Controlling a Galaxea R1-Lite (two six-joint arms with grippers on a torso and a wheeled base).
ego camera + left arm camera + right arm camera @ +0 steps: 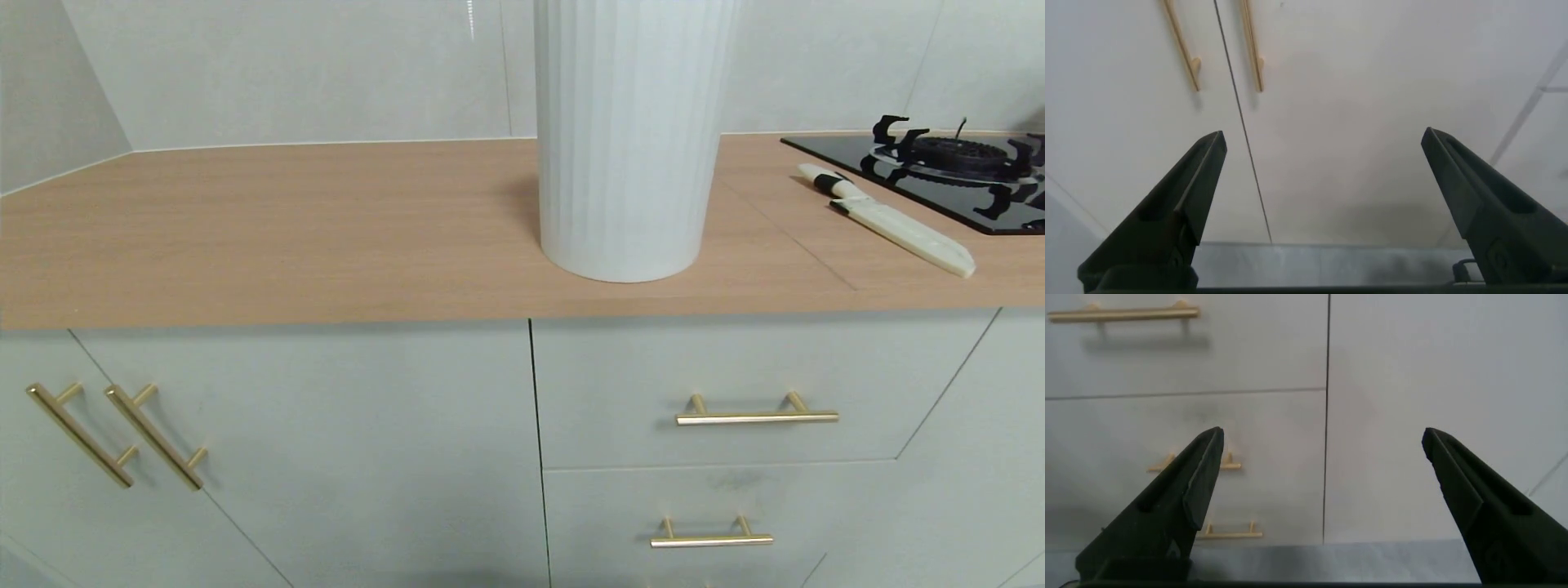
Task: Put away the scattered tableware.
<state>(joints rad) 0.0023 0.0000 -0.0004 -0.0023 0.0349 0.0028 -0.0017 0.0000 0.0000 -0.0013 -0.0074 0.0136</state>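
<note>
Fingers of left gripper (pixel 1323 137) spread wide w/ nothing btwn them, pointed at pale cabinet doors (pixel 1372 122). Door seam runs up btwn the two fingers, nearer one of them, and a pair of slanted gold door handles (pixel 1253 45) sits beyond the tips, one each side of the seam. Right gripper (pixel 1321 434) likewise wide apart and empty, facing drawer fronts (pixel 1184 433). A vertical cabinet seam passes btwn its tips, w/ gold drawer handles (pixel 1123 312) beyond one finger.

Head view adds what the wrist cams lack: wood table (pixel 286 237) above those cabinet fronts, so higher than where both sets of fingers point. Knife (pixel 890 222) lies flat on it, cream blade, cream handle w/ black band, just beside black stove (pixel 947 175). White ribbed container (pixel 624 139) stands upright mid-table, well apart from the knife.
</note>
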